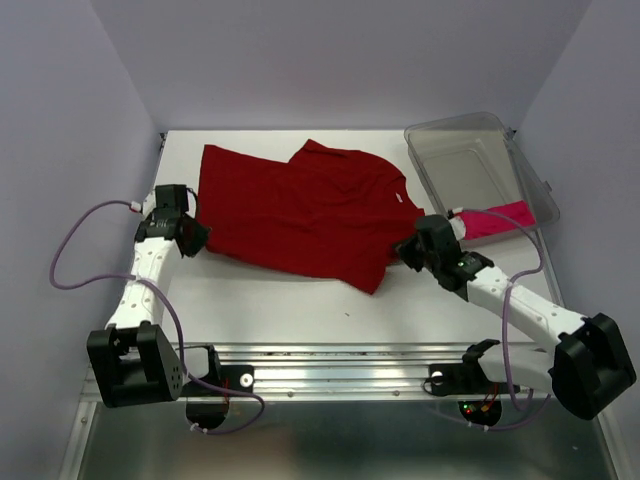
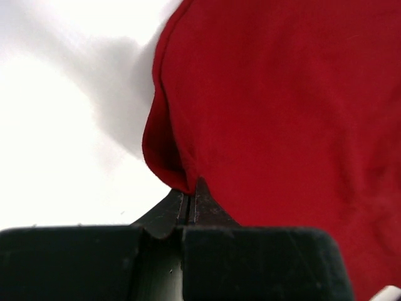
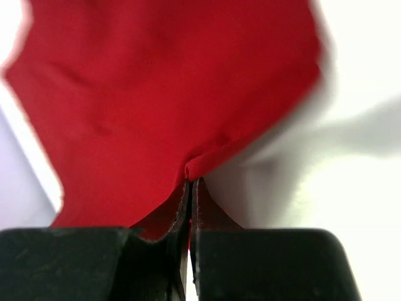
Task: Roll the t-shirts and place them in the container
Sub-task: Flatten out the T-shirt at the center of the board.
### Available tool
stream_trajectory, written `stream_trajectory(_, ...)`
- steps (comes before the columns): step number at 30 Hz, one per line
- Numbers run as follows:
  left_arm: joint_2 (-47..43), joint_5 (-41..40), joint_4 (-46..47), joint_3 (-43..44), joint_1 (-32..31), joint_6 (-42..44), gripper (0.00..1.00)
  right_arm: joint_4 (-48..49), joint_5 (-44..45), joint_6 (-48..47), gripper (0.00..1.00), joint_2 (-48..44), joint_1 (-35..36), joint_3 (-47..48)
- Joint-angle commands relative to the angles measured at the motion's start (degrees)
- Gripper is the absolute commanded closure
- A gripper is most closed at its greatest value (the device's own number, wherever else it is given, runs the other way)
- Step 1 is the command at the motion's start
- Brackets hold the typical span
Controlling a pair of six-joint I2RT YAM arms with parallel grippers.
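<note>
A dark crimson red t-shirt [image 1: 300, 215] lies spread across the back half of the white table. At its left hem my left gripper [image 1: 196, 238] is shut on the cloth; the wrist view shows the red t-shirt [image 2: 282, 113] pinched at the tips of the left gripper [image 2: 189, 188]. My right gripper [image 1: 405, 252] is shut on the shirt's right edge, and in its wrist view a small fold of the red t-shirt [image 3: 156, 94] sits clamped at the right gripper [image 3: 191, 179]. A magenta-pink t-shirt [image 1: 495, 222] lies rolled at the bin's near end.
A clear plastic bin [image 1: 478, 165] stands at the back right of the table [image 1: 280, 295]. Purple cables loop from both arms near the front rail [image 1: 330, 365]. Walls close in the table on three sides.
</note>
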Motion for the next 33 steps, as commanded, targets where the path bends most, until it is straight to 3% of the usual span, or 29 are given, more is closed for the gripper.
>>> stream_trajectory(1, -0.89, -0.22, -2.22, 9.58, 0.3, 3.6, 1.0, -3.03, 13.41, -12.07, 0.99, -2.58, 0.28, 14.93)
stream_trajectory(5, -0.81, -0.04, -3.45, 18.53, 0.39, 4.49, 1.0, -3.92, 17.03, -21.98, 0.99, -1.88, 0.28, 24.69)
stream_trajectory(11, 0.6, 1.28, -4.95, 30.4, 0.3, 4.13, 1.0, -4.44, 18.27, -28.95, 0.99, -1.44, 0.28, 33.16)
stream_trajectory(17, 0.42, 2.06, -4.34, 34.29, 0.47, 4.57, 1.0, -4.44, 20.29, -32.2, 0.99, -2.67, 0.28, 35.97)
stream_trajectory(21, -0.98, 7.06, -0.3, 35.43, 0.47, 5.45, 1.0, -3.48, 21.17, -35.1, 0.99, -2.06, 0.28, 40.09)
stream_trajectory(30, -0.98, 8.04, -0.12, 54.57, 0.47, 9.67, 1.0, -2.51, 20.56, -45.82, 0.99, -1.17, 0.28, 55.56)
stream_trajectory(33, -4.39, 8.74, 6.02, 54.6, 0.47, 10.63, 1.0, 0.21, 17.49, -49.25, 0.99, -2.75, 0.28, 59.61)
